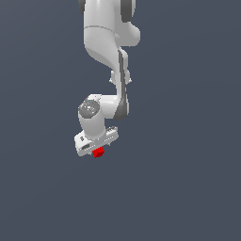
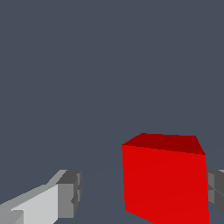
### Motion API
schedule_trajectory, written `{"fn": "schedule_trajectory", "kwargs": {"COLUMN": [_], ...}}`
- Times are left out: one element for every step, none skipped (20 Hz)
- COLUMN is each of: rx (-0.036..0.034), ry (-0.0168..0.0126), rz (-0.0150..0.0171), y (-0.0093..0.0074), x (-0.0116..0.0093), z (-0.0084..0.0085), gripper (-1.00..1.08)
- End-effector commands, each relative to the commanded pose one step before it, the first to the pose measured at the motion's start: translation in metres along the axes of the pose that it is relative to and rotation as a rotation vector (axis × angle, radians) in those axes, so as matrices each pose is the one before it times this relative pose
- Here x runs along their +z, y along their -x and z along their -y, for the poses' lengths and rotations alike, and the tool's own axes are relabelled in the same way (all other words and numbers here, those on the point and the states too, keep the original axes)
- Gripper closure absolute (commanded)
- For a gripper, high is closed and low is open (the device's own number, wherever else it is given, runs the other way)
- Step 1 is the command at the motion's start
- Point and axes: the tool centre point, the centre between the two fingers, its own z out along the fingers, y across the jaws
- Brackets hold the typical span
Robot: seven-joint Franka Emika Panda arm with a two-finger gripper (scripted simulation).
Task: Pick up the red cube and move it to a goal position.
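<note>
The red cube is a tiny bright red block showing just under the white hand of the arm in the exterior view. In the wrist view the red cube is between the two grey fingertips. It sits close against one fingertip, while a clear gap separates it from the other fingertip. My gripper is open around the cube, not clamped on it. In the exterior view the gripper points downward and its fingers are mostly hidden behind the hand.
A plain dark grey surface lies all around the arm. No goal marker or other object shows in either view.
</note>
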Motion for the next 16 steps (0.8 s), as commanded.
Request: {"fn": "schedule_trajectory", "kwargs": {"rx": [-0.03643,-0.00462,-0.00330,-0.00207,-0.00069,0.00000,0.00000,0.00000,0.00000,0.00000,0.00000,0.00000,0.00000,0.00000,0.00000,0.00207], "ry": [-0.01678,0.00026,0.00019,0.00012,0.00004,0.00000,0.00000,0.00000,0.00000,0.00000,0.00000,0.00000,0.00000,0.00000,0.00000,0.00098], "rz": [0.00854,-0.00023,-0.00016,-0.00010,-0.00003,0.00000,0.00000,0.00000,0.00000,0.00000,0.00000,0.00000,0.00000,0.00000,0.00000,0.00013], "y": [-0.00385,-0.00032,-0.00025,-0.00019,-0.00007,0.00000,0.00000,0.00000,0.00000,0.00000,0.00000,0.00000,0.00000,0.00000,0.00000,0.00089], "x": [0.01319,0.00090,0.00064,0.00038,0.00012,0.00000,0.00000,0.00000,0.00000,0.00000,0.00000,0.00000,0.00000,0.00000,0.00000,-0.00051], "z": [0.01104,-0.00081,-0.00058,-0.00030,-0.00010,0.00000,0.00000,0.00000,0.00000,0.00000,0.00000,0.00000,0.00000,0.00000,0.00000,-0.00129], "gripper": [-0.92,-0.92,-0.92,-0.92,-0.92,1.08,1.08,1.08,1.08,1.08,1.08,1.08,1.08,1.08,1.08,1.08]}}
